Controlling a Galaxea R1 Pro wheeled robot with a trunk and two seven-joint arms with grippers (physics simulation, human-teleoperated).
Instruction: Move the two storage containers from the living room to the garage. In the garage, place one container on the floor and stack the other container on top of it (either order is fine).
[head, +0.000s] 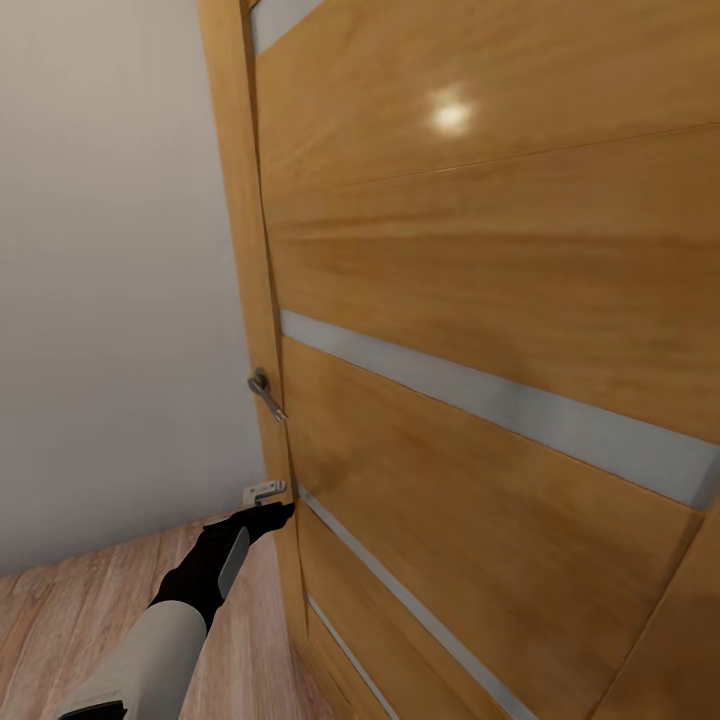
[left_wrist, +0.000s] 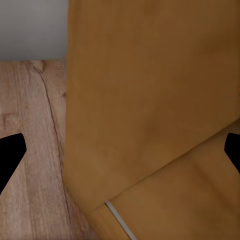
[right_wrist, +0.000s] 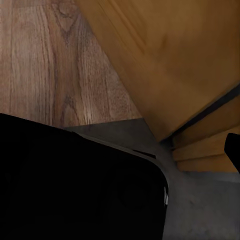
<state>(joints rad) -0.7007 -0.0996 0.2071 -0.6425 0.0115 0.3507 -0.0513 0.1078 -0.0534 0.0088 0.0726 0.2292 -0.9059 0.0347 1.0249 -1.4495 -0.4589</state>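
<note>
A honey-coloured door (head: 480, 330) with grey inlaid strips stands close ahead in the head view, its edge carrying a metal lever handle (head: 266, 393). A pale wall (head: 110, 280) lies beside it, with wood plank floor (head: 60, 620) below. The left arm reaches forward, its left tool (head: 272, 516) touching or just beside the door edge under the lever handle. In the left wrist view the black fingertips (left_wrist: 10, 155) sit at opposite borders, so the tool is spread wide with nothing between, facing the door's lower panel and the planks. The right wrist view shows planks, a strip of dark grey concrete floor (right_wrist: 200, 200) at the door's foot, a large black shape and one fingertip (right_wrist: 234, 150); whether that right tool is spread or closed cannot be told.
</note>
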